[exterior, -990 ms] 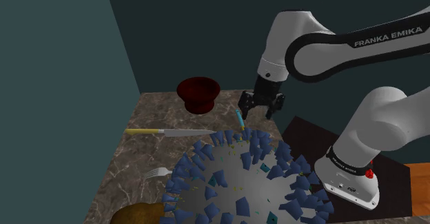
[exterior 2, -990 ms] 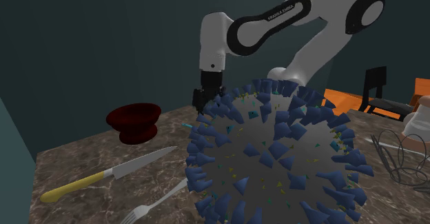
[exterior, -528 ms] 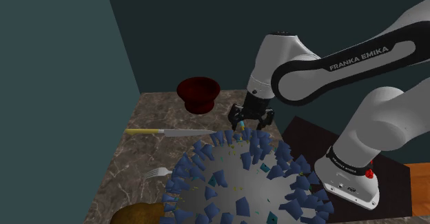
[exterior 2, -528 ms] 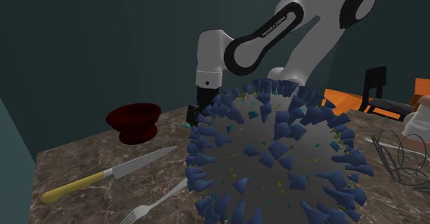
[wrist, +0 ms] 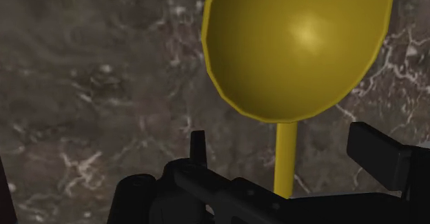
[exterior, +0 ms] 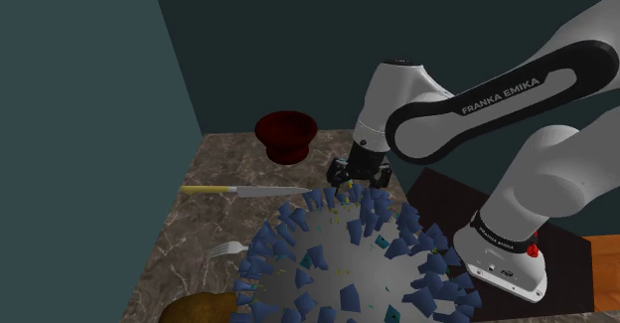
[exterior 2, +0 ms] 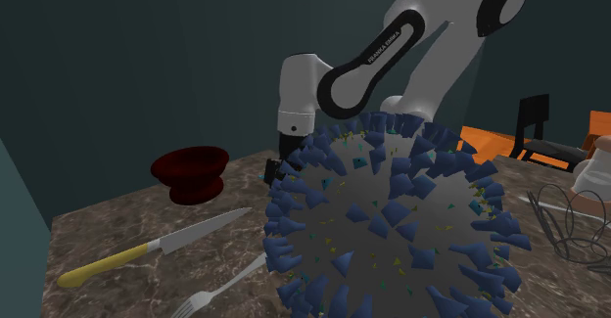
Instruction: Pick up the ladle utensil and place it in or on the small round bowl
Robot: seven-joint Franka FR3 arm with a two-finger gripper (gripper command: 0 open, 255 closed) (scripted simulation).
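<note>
Ladle (wrist: 296, 50) handle lies between the gripper's (wrist: 286, 141) parted fingers

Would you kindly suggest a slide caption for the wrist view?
Open gripper straddling the handle of the yellow ladle on the dark marbled counter, not yet closed on it.

The yellow ladle (wrist: 300, 43), with a round cup and a thin handle, lies on the marbled worktop (wrist: 89, 85). The dark red bowl (exterior: 286, 135) stands upright by its far edge.

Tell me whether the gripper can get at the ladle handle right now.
Probably yes: the ladle lies uncovered on the counter, its handle between the open fingers of the gripper.
</note>
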